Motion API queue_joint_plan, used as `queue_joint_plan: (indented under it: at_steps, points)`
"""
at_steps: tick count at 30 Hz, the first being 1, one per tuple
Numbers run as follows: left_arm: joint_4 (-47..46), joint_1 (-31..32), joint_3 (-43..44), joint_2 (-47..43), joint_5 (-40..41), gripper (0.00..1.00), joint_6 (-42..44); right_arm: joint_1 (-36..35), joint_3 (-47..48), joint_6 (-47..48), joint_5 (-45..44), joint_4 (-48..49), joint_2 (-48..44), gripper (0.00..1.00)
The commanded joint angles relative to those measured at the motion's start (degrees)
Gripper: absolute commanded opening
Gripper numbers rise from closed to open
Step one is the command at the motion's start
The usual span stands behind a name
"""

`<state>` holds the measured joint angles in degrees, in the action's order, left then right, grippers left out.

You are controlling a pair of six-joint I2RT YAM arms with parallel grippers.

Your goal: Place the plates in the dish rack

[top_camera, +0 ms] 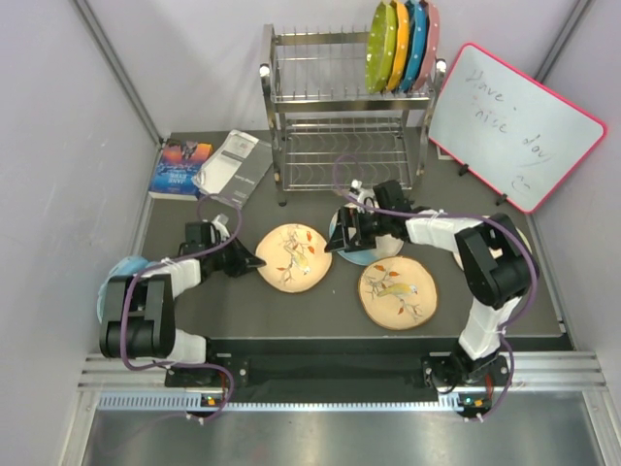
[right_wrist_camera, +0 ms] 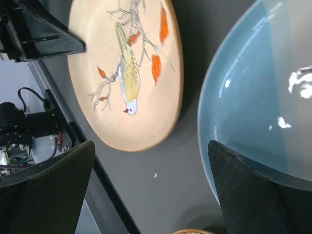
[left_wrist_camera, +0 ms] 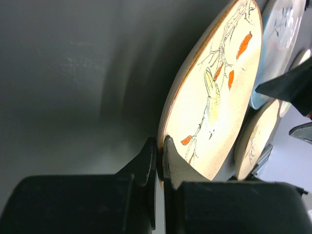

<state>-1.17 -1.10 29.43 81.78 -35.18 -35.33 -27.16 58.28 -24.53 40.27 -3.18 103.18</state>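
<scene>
Tan-peach plate (top_camera: 296, 260) with the bird-and-branch painting lies on the dark table (top_camera: 320, 313) in front of the dish rack (top_camera: 340, 146), and the left gripper (top_camera: 250, 260) meets it at its left rim; in the left wrist view the two fingers (left_wrist_camera: 146, 163) are pinched together on that rim, one above and one below the edge, so this tool is clamped on the plate; whether the plate is lifted off the table I cannot tell.

The left arm is folded low, its elbow out at the left side of the table and its forearm running rightward to the plate.

Just right of that plate sits the light-blue plate (top_camera: 369, 254), partly under the right gripper (top_camera: 342, 238); the right wrist view shows this gripper's fingers (right_wrist_camera: 253, 195) spread wide apart and holding nothing (one finger stands in front of the blue rim, the other off to the side over bare table). The right arm rises from its base at the near right corner, bends, and reaches leftward across the table.

A second tan-peach plate (top_camera: 398, 291) lies flat nearer the bases, just beside the blue one; none of these three is in the rack.

Four coloured plates (top_camera: 403, 44) stand on edge at the right end of the rack's upper tier; a whiteboard (top_camera: 514, 126) leans to its right and a book (top_camera: 179, 165) lies to its left.
</scene>
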Motion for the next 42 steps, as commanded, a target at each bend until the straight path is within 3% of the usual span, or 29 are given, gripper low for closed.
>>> queue_joint_plan:
  at_steps: [1,16,24,32,39,42]
  points:
    - [-1.29,0.31,-3.06,-1.18,-3.92,0.00,6.06,-2.02,2.36,-1.92,4.81,6.78,0.53,1.00]
    - [0.64,-2.41,-3.15,-3.56,-9.20,0.00,7.91,-5.36,0.78,-0.96,4.90,4.85,1.50,0.98]
    - [0.99,-2.50,-3.59,-3.56,-8.68,0.00,9.05,-9.40,6.14,0.81,5.69,1.16,9.32,0.96]
    - [0.91,-2.50,-3.33,-0.66,-7.63,0.00,10.02,-10.64,4.57,-7.89,10.79,16.26,11.08,0.89]
    - [2.14,-2.50,-3.24,2.68,-4.63,0.00,10.20,-11.07,-1.76,-28.51,20.02,50.48,12.83,0.80]
    - [1.70,-2.50,-3.33,3.83,-4.90,0.00,9.84,-11.95,-1.59,-29.44,20.55,53.11,14.16,0.72]
